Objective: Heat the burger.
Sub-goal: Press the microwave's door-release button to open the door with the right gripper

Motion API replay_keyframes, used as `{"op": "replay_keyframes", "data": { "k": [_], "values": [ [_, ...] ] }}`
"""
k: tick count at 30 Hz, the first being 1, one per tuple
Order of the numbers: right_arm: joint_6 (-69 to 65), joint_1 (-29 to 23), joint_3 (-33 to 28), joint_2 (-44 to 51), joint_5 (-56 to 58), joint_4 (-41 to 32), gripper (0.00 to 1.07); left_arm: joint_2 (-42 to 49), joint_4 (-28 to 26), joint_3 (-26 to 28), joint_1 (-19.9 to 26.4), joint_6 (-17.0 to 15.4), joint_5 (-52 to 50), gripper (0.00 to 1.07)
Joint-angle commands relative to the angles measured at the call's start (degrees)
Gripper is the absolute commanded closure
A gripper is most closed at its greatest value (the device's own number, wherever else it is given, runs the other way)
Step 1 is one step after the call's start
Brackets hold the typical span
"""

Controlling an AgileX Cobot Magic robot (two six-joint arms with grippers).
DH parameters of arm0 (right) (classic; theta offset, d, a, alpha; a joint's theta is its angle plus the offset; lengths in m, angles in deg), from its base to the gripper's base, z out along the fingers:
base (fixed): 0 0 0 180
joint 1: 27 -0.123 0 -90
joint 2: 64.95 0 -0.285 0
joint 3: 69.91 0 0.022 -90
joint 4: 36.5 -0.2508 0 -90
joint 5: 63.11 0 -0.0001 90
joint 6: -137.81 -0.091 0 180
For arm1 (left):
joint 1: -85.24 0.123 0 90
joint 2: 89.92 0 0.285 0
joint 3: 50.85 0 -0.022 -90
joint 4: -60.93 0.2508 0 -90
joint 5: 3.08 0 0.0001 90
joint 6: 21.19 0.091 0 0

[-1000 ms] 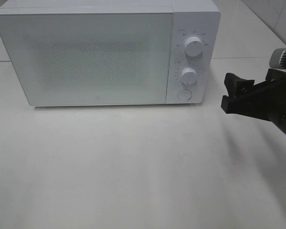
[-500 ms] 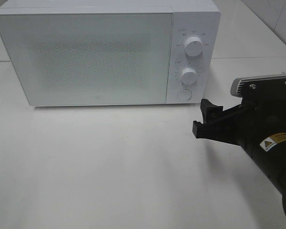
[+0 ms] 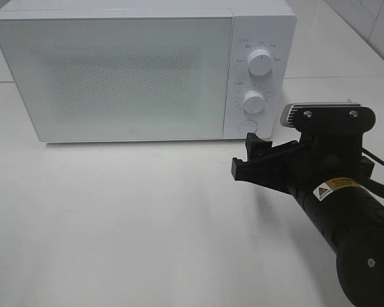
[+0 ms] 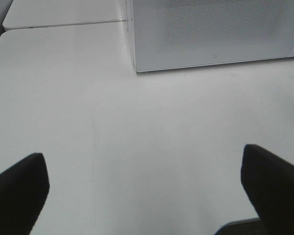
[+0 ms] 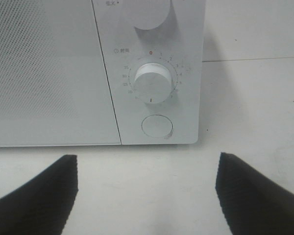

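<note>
Microwave, high view: door shut; right claw spread, empty, tips just short of its round button.
Left wrist view: left claw wide apart, empty, microwave ahead.
Right wrist view: button dead ahead.
Burger: can't tell where.

Overhead view: open table runs from about 6 round to 9 o'clock, loads of room to swing through. The microwave walls off 10 to 1 o'clock, door shut. The right arm hogs 3 to 5 o'clock, with the right gripper, jaws spread, sitting just in front of the round button, so that corner's tight.
</note>
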Motion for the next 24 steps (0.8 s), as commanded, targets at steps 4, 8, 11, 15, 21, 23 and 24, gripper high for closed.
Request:
{"op": "replay_keyframes", "data": {
  "k": [4, 8, 11, 15, 21, 23, 24],
  "values": [
    [-10.26, -0.34, 0.4, 0.17, -0.34, 0.06, 0.33, 0.8, -0.34, -0.11, 0.34, -0.29, -0.17, 0.07],
    [-22.12, -0.34, 0.4, 0.17, -0.11, 0.06, 0.37, 0.8, -0.34, -0.11, 0.34, -0.29, -0.17, 0.07],
    [-31.51, -0.34, 0.4, 0.17, 0.86, 0.06, 0.42, 0.8, -0.34, -0.11, 0.34, -0.29, -0.17, 0.07],
    [-46.75, -0.34, 0.4, 0.17, 3.38, 0.29, 0.48, 0.8, -0.34, -0.11, 0.34, -0.29, -0.17, 0.07],
    [-69.84, -0.34, 0.4, 0.17, 7.45, 0.8, 0.76, 0.8, -0.34, -0.11, 0.34, -0.29, -0.17, 0.07],
    [-78.5, -0.34, 0.4, 0.17, 8.14, 3.44, 0.89, 0.8, -0.34, -0.11, 0.34, -0.29, -0.17, 0.07],
    [-78.5, -0.34, 0.4, 0.17, 8.14, 3.44, 0.89, 0.8, -0.34, -0.11, 0.34, -0.29, -0.17, 0.07]
  ]
}}
